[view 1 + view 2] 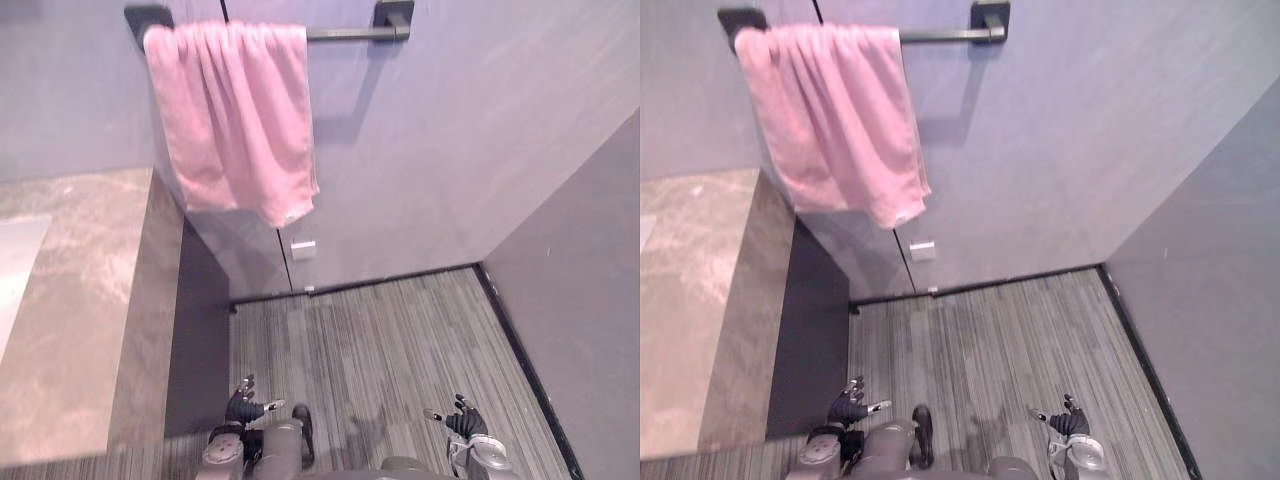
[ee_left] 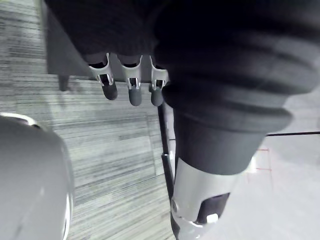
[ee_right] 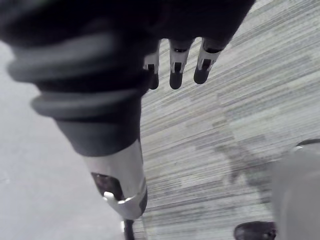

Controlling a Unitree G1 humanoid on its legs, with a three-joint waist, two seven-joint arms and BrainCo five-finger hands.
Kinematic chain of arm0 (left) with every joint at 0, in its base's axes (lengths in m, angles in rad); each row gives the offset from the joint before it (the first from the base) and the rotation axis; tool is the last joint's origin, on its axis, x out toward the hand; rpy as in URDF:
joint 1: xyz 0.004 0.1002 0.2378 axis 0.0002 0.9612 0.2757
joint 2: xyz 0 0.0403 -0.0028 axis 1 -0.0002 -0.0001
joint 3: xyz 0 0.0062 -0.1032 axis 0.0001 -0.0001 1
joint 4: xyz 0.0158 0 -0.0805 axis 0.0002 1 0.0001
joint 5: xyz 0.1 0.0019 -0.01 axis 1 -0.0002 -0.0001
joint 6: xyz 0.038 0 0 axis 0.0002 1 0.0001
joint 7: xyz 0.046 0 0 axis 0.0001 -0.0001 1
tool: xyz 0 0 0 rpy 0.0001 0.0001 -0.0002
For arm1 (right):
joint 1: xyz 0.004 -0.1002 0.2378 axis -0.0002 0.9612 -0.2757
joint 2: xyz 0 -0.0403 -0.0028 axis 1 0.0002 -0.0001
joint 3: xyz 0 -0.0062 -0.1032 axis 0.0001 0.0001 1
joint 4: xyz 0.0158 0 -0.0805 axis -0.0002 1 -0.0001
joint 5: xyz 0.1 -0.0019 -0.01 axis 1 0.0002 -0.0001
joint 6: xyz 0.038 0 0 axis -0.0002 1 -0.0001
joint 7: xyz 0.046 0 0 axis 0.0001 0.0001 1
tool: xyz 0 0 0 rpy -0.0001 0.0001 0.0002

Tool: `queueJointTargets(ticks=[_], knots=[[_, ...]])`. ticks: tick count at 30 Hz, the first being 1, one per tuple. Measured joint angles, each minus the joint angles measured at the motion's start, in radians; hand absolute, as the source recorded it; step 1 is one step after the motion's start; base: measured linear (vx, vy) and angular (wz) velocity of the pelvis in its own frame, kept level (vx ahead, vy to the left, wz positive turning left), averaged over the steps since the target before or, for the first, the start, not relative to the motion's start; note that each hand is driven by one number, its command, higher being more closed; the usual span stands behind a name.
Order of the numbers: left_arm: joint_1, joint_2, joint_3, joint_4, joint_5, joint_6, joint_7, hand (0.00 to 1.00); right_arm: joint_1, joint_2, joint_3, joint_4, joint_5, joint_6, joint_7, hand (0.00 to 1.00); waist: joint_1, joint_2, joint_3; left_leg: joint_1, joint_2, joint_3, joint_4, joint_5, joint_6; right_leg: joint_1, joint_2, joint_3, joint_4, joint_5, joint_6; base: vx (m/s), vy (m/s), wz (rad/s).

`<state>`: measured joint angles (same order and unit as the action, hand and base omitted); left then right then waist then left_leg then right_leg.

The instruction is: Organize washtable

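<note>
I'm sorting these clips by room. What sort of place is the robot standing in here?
Probably a bathroom or washroom: a pink towel hangs over a dark rail fixed to the wall, and a marble-look countertop stands on the robot's left.

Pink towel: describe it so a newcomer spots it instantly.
On the grey wall ahead, a dark rail runs near the top. The pink towel hangs over its left end, near the end of the marble counter. It is the only cloth and the only pink thing.
</note>
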<state>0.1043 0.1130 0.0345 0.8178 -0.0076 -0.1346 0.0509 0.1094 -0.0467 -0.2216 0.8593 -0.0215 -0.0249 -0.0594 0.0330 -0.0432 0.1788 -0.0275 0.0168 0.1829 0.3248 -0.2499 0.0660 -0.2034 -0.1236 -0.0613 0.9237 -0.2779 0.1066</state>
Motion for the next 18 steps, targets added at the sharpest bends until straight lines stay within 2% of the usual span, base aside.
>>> queueJointTargets(ticks=[1,2,4,5,6,8,9,10,11,12,13,14,15,17,18], knots=[[-0.002,0.0,0.002,0.0,0.0,0.0,0.0,0.0,0.0,0.0,0.002,0.0,0.0,0.001,0.0,0.0,-0.003,0.002,0.001,0.019,0.001,-0.009,-0.012,0.0,0.0,-0.019,0.003,-0.01,-0.026,-0.008,-0.014,0.4,-0.036,0.51],[-0.008,-0.002,0.008,0.0,0.0,0.0,0.0,0.0,-0.003,0.0,0.003,0.0,0.0,0.001,0.001,0.0,-0.018,0.003,0.001,0.053,0.009,-0.034,-0.037,0.0,0.0,-0.051,0.025,-0.025,-0.119,-0.016,-0.028,0.39,-0.064,0.58],[-0.013,-0.01,0.015,0.017,0.0,0.0,-0.001,0.0,-0.004,-0.001,0.003,0.0,0.001,0.0,0.001,0.0,-0.021,0.012,0.004,0.095,0.02,-0.053,-0.072,0.002,-0.007,-0.079,0.063,-0.011,-0.324,0.003,-0.038,0.39,-0.09,0.57],[-0.016,-0.01,0.016,0.021,0.0,-0.001,0.0,0.0,-0.002,0.0,0.003,0.002,0.001,0.0,0.001,0.0,-0.02,-0.013,-0.011,0.114,0.015,-0.069,-0.081,-0.009,-0.037,-0.076,0.077,0.005,-0.487,0.076,-0.055,0.51,-0.179,0.65],[-0.018,-0.008,0.018,0.042,0.002,-0.001,-0.001,0.0,0.008,-0.004,-0.002,0.02,0.001,0.0,0.0,0.0,-0.021,-0.029,-0.018,0.137,0.01,-0.101,-0.079,-0.033,-0.074,-0.059,0.073,0.013,-0.557,0.23,-0.099,0.44,-0.159,0.66],[-0.018,-0.042,0.026,0.064,0.002,0.002,-0.003,0.0,0.006,-0.01,-0.019,0.037,0.001,0.004,-0.002,0.0,-0.014,0.007,-0.039,0.145,0.052,-0.115,-0.072,-0.025,-0.105,-0.034,0.094,-0.025,-0.555,0.209,-0.117,0.38,-0.139,0.43],[-0.015,-0.053,0.028,0.064,0.002,0.002,-0.003,0.0,0.004,-0.011,-0.019,0.034,0.001,0.004,-0.002,0.0,-0.018,0.014,-0.04,0.144,0.058,-0.115,-0.059,-0.022,-0.11,-0.02,0.095,-0.036,-0.564,0.196,-0.12,0.45,-0.209,0.47],[-0.017,-0.074,0.029,0.065,0.002,0.003,-0.005,0.0,0.004,-0.013,-0.018,0.022,0.002,0.003,-0.002,0.0,-0.024,0.036,-0.03,0.12,0.082,-0.117,0.017,-0.027,-0.119,0.02,0.103,-0.068,-0.586,0.185,-0.13,0.39,-0.231,0.54],[-0.021,-0.087,0.035,0.063,0.003,0.003,-0.007,0.0,0.009,-0.009,-0.018,0.02,0.002,0.003,-0.002,0.0,-0.021,0.046,-0.028,0.07,0.109,-0.103,0.161,-0.02,-0.148,0.069,0.113,-0.085,-0.624,0.179,-0.14,0.3,-0.176,0.5],[-0.021,-0.091,0.042,0.06,0.004,0.003,-0.006,0.0,0.01,-0.005,-0.017,0.02,0.003,0.004,-0.002,0.0,-0.017,0.048,-0.027,0.041,0.127,-0.088,0.241,-0.01,-0.171,0.096,0.119,-0.087,-0.643,0.177,-0.142,0.26,-0.131,0.3],[-0.016,-0.092,0.048,0.054,0.005,0.002,-0.005,0.0,0.008,0.001,-0.015,0.018,0.007,0.003,-0.003,0.0,-0.016,0.05,-0.026,-0.002,0.167,-0.048,0.344,-0.017,-0.17,0.148,0.128,-0.099,-0.674,0.173,-0.15,0.18,-0.077,0.17],[-0.011,-0.093,0.047,0.054,0.007,0.002,-0.005,0.0,0.008,0.0,-0.015,0.014,0.013,0.002,-0.003,0.0,-0.017,0.049,-0.026,-0.017,0.193,-0.017,0.369,-0.023,-0.161,0.173,0.131,-0.107,-0.692,0.171,-0.153,0.19,-0.056,0.08],[-0.012,-0.1,0.047,0.053,0.008,0.002,-0.005,0.0,0.007,0.0,-0.016,-0.004,0.019,0.001,-0.004,0.0,-0.014,0.049,-0.026,-0.039,0.215,0.021,0.333,-0.028,-0.152,0.191,0.131,-0.101,-0.713,0.171,-0.153,0.11,-0.012,0.01],[-0.013,-0.101,0.048,0.053,0.008,0.002,-0.005,0.0,0.006,-0.005,-0.018,-0.022,0.025,-0.002,-0.005,0.0,-0.014,0.058,-0.03,-0.053,0.214,0.019,0.212,-0.022,-0.148,0.198,0.127,-0.097,-0.717,0.171,-0.148,0.11,0.064,-0.08],[-0.01,-0.101,0.048,0.054,0.008,0.002,-0.005,0.0,0.008,-0.008,-0.021,-0.021,0.025,-0.004,-0.006,0.0,-0.015,0.07,-0.037,-0.047,0.211,0.009,0.08,0.018,-0.143,0.196,0.129,-0.091,-0.715,0.168,-0.134,0.12,0.155,-0.14]])
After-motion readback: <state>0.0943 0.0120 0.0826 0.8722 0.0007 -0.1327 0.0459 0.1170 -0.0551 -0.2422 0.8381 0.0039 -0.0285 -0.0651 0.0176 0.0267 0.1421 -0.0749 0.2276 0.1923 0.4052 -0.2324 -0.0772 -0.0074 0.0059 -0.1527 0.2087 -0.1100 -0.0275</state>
